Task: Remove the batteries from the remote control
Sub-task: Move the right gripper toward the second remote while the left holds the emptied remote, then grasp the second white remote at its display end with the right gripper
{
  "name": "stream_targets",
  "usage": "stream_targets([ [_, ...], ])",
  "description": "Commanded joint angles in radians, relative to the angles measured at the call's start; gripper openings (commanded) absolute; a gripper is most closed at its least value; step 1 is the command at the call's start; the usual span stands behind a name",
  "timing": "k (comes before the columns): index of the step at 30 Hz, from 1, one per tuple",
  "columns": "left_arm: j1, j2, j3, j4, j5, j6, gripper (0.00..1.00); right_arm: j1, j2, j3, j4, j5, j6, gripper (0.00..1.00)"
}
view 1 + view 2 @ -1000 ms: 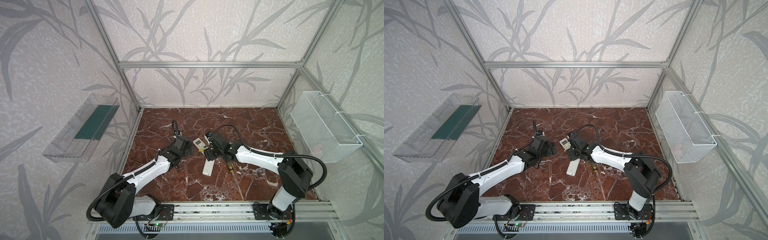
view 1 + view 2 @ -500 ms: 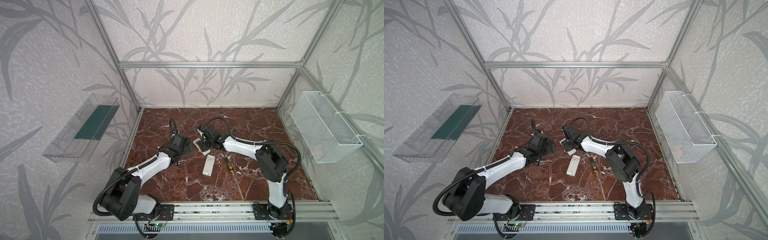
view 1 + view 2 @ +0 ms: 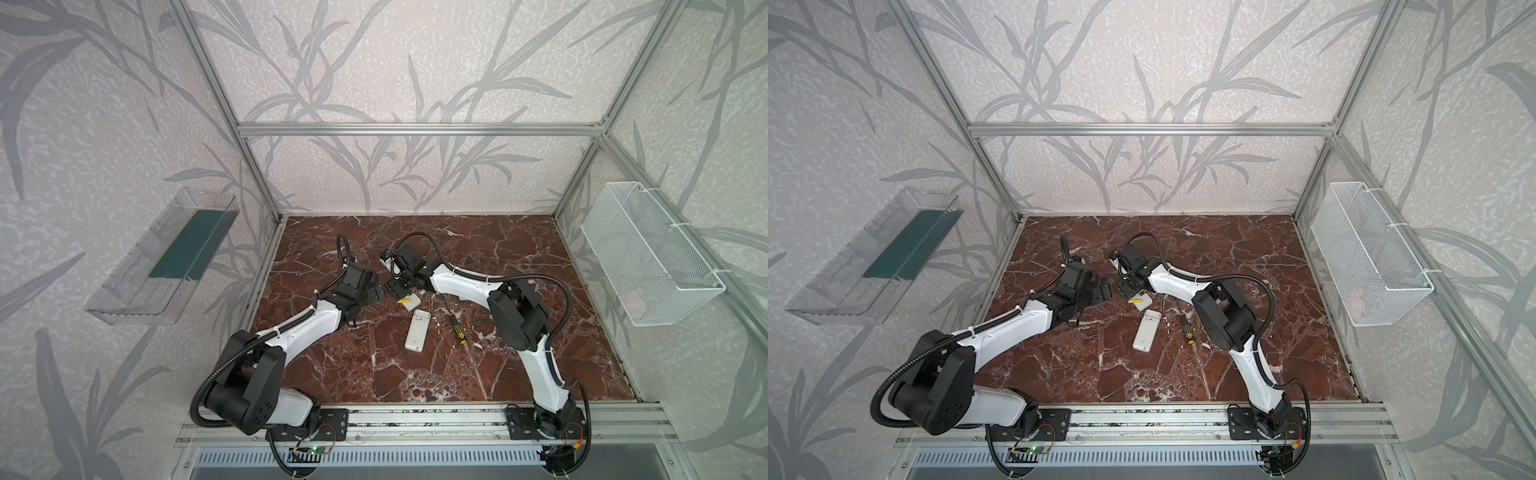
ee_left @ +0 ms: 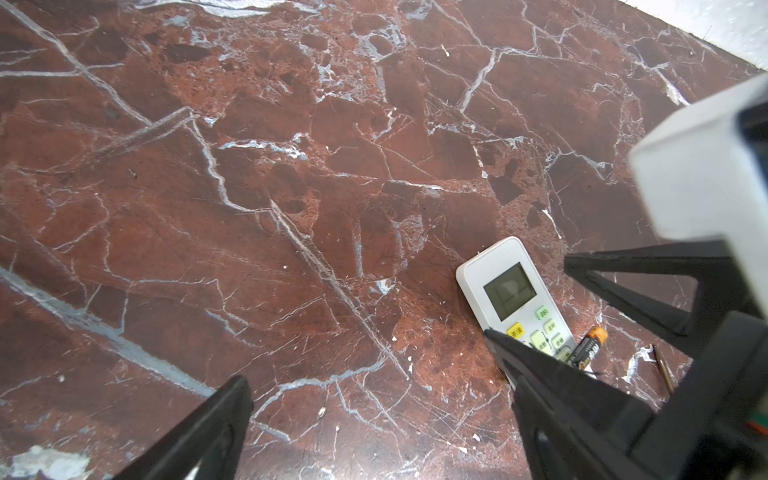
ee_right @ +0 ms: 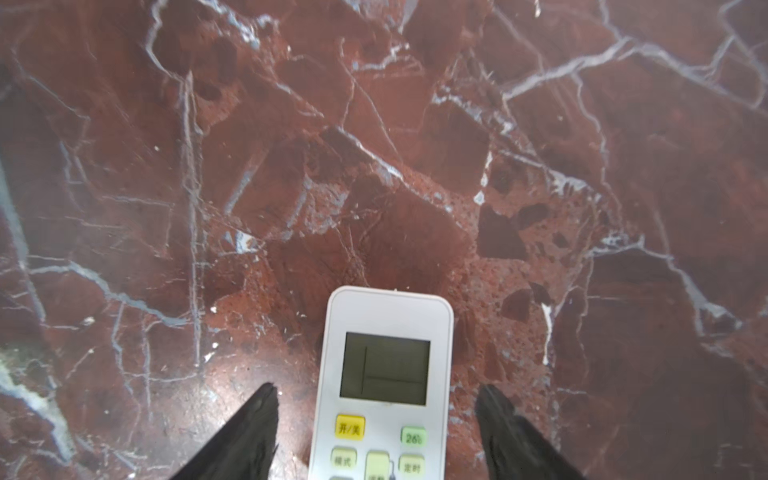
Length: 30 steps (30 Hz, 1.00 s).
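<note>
Fingers [image 5: 253,428] of the right gripper [image 5: 376,399] are found parted, one on each side of a white remote [image 5: 386,324] lying screen-up; a gap is seen at both edges, so nothing is gripped. The left gripper [image 4: 365,357] is held wide open and empty over the marble floor [image 4: 249,166], at 9 o'clock of the right gripper in both top views. One finger overlaps the remote's edge in the left wrist view; contact cannot be confirmed. One battery [image 4: 588,348] is noted on the floor just beside the remote's long edge, outside it. A second remote [image 3: 417,330] is recorded at 6 o'clock of the first, apart from it, with a screwdriver [image 3: 457,330] at its 3 o'clock.
</note>
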Motion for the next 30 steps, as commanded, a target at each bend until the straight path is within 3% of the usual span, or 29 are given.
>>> stream_targets([
  [1,0.007,-0.024,-0.002,0.029,0.004,-0.014,0.99,-0.007,0.026,0.024,-0.028,-0.002,-0.011,0.76],
  [12,0.01,-0.059,-0.044,0.047,0.007,-0.001,0.99,-0.008,0.074,0.07,-0.047,-0.015,-0.026,0.76],
  [16,0.012,-0.06,-0.046,0.047,0.012,0.003,0.99,-0.008,0.07,0.056,-0.031,-0.009,-0.019,0.68],
  [22,0.014,-0.055,-0.049,0.053,0.014,0.008,0.99,-0.01,0.028,-0.018,0.036,-0.002,0.006,0.57],
  [30,0.017,-0.046,-0.061,0.067,0.017,0.009,0.98,-0.037,-0.085,-0.216,0.219,-0.008,0.052,0.55],
])
